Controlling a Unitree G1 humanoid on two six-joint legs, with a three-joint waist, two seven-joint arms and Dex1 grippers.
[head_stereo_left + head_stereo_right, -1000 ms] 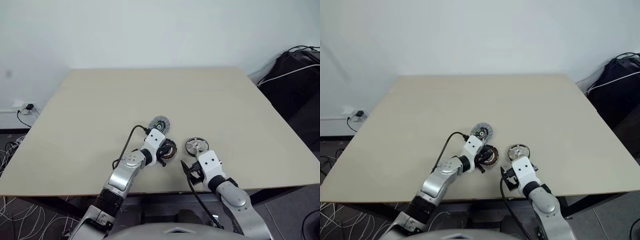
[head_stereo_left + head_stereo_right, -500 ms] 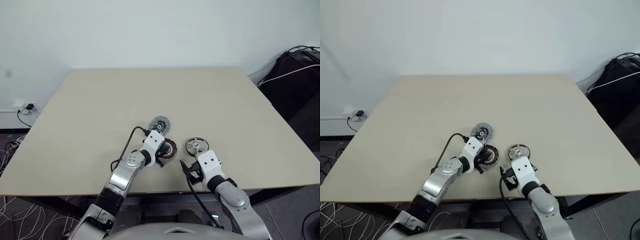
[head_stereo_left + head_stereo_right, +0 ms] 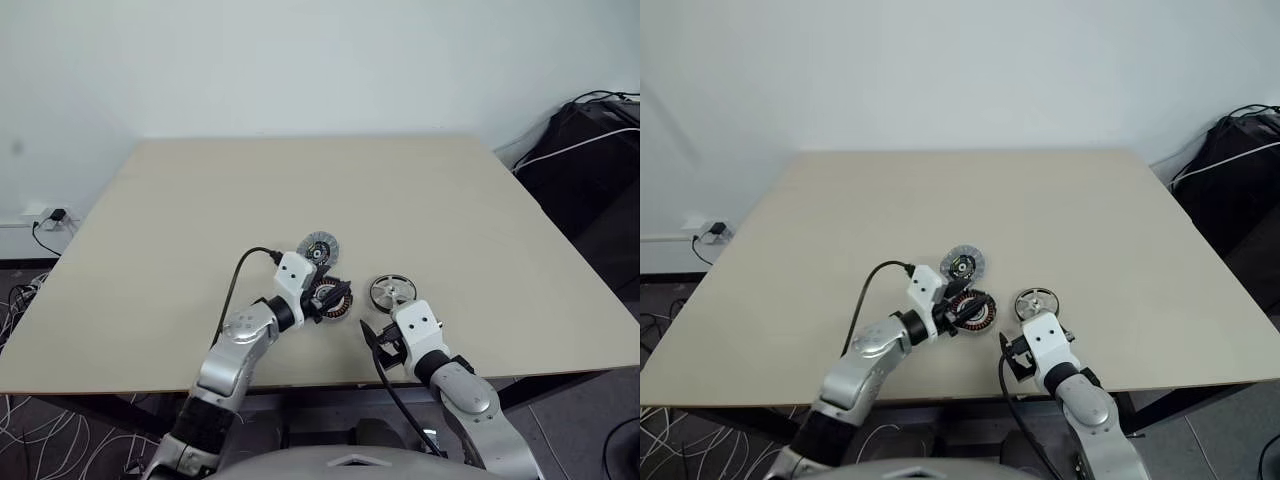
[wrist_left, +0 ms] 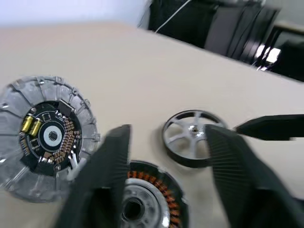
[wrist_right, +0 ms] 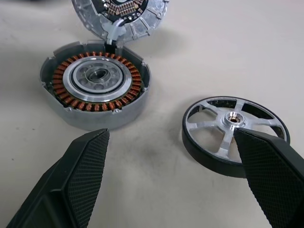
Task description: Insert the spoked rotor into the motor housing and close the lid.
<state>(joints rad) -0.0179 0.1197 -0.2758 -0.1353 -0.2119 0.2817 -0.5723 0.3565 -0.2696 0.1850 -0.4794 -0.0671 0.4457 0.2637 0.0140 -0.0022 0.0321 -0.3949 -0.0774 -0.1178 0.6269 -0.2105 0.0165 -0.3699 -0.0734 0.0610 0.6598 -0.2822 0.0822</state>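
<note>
On the beige surface (image 3: pixel 420 200) the motor housing, at nine o'clock of the spoked rotor, is judged next to be gripped by the wide-open right claw (image 5: pixel 175 183), the empty left claw (image 4: pixel 166 180) being parted above the housing.

My three parts crowd the near table (image 3: pixel 300 180) edge: lid (image 4: pixel 45 137) touching the motor housing (image 5: pixel 95 83), spoked rotor (image 5: pixel 235 133) just beside. The far table lies bare, and a bare strip separates housing and rotor.
</note>
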